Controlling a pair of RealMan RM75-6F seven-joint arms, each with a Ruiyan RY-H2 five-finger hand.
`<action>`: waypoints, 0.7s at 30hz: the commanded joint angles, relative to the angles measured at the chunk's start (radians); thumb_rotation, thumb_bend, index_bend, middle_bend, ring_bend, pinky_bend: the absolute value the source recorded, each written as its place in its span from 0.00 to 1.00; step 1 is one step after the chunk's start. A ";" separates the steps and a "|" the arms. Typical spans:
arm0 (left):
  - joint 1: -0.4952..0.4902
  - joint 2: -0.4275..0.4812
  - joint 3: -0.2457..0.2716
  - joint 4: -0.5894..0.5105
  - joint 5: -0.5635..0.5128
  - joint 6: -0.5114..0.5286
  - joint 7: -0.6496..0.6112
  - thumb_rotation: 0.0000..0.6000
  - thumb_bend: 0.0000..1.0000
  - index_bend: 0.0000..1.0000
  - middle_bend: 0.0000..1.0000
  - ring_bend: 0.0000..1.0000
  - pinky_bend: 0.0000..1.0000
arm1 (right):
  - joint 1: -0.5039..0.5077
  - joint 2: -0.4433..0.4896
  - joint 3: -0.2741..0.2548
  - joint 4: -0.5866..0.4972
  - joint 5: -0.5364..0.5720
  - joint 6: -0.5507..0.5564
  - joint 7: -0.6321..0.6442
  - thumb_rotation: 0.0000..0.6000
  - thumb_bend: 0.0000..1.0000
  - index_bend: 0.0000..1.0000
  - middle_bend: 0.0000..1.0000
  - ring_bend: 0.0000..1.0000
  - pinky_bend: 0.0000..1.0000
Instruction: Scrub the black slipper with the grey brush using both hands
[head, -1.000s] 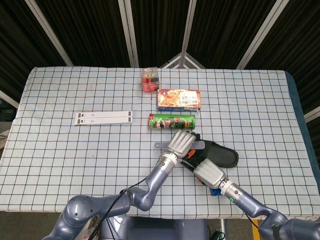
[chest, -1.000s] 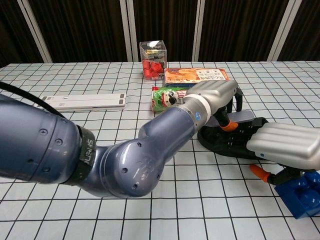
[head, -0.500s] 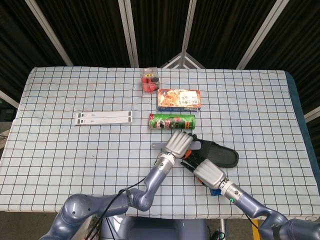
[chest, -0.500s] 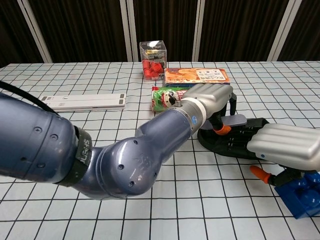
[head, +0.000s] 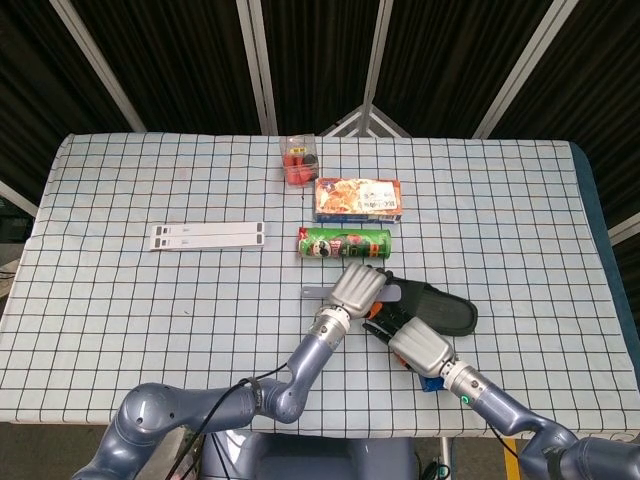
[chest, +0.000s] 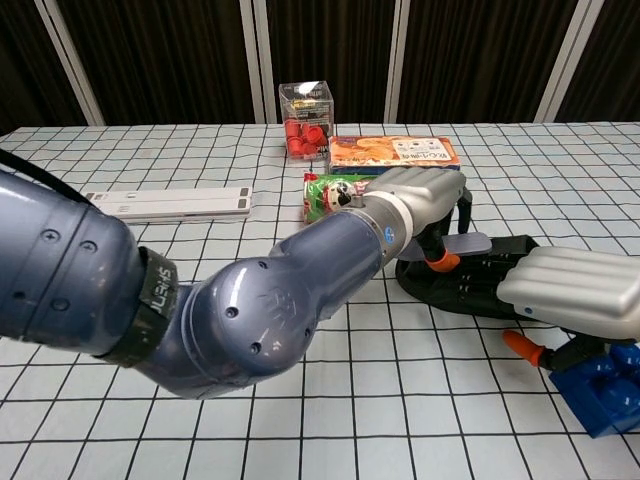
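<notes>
While right hand (chest: 575, 290) pins slipper (head: 445, 309); left hand (head: 360, 287) holds brush (chest: 462, 243).

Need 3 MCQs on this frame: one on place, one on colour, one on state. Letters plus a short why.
1. Where does the green chip can lie?
A. Between the snack box and the black slipper
B. Left of the white strip
C. At the table's near edge

2. What colour is the block by the right robot hand?
A. Yellow
B. Blue
C. White

3. What is the left robot hand doing?
A. Hanging open, far from everything
B. Holding the grey brush at the slipper
C. Gripping the clear box of red pieces

Answers:
1. A: the head view shows the can below the snack box and above the slipper.
2. B: the chest view shows a blue block at the lower right.
3. B: the chest view shows its fingers around the brush, over the slipper's end.
</notes>
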 joint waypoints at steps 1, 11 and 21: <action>-0.018 -0.050 0.001 0.094 0.099 -0.008 -0.126 1.00 0.65 0.51 0.64 0.52 0.54 | -0.001 0.005 0.000 0.001 0.001 0.003 0.004 1.00 0.74 0.00 0.12 0.07 0.13; -0.026 -0.057 0.017 0.135 0.143 0.013 -0.211 1.00 0.66 0.52 0.65 0.53 0.55 | -0.003 0.013 0.000 -0.003 0.006 0.005 0.007 1.00 0.74 0.00 0.12 0.07 0.13; 0.005 0.006 0.019 0.022 -0.057 -0.026 0.109 1.00 0.65 0.51 0.64 0.53 0.55 | -0.005 0.014 0.002 -0.015 0.008 0.008 -0.011 1.00 0.74 0.00 0.12 0.07 0.13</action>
